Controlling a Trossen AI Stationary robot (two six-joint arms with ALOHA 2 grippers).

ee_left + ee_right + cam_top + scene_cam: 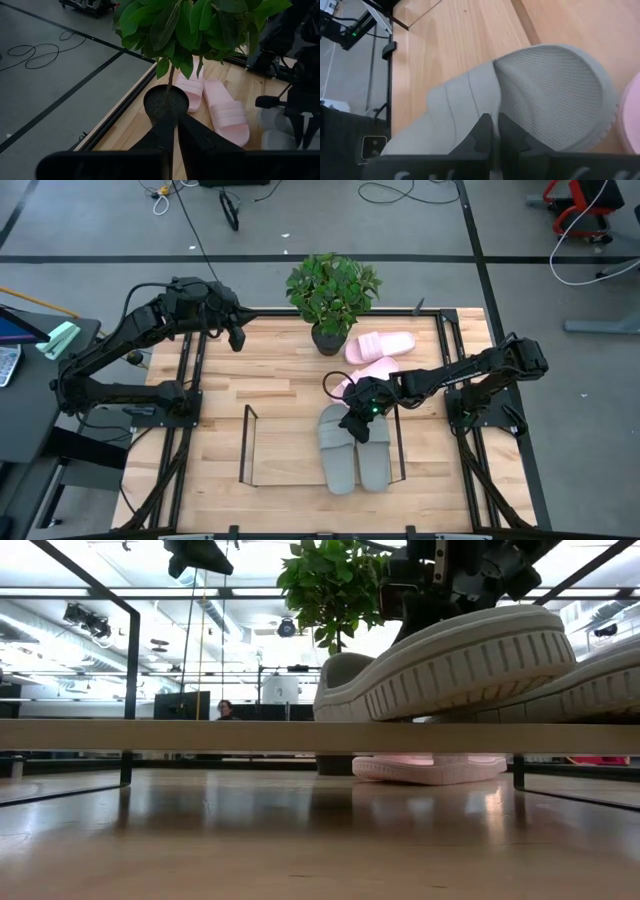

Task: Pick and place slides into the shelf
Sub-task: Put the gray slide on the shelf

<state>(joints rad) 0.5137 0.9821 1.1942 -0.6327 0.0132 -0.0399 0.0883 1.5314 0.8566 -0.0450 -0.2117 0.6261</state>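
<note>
Two grey slides lie side by side in the right part of the black wire shelf. My right gripper is at the far end of the left grey slide and is shut on it. In the low view this slide lies on the shelf's bar. Two pink slides lie flat on the table beyond the shelf. My left gripper hangs shut over the table's far left part, holding nothing. My right gripper holds the left grey slide by the edge of its strap. One finger is on the strap's outer face and the other finger is on the footbed side. It comes from above, slanting in from the table's right. The slide rests on the shelf.
A potted plant stands at the table's far edge, just beside the pink slides. The shelf's left half holds nothing. A black rail frame edges the table on both sides. A person sits far back in the room.
</note>
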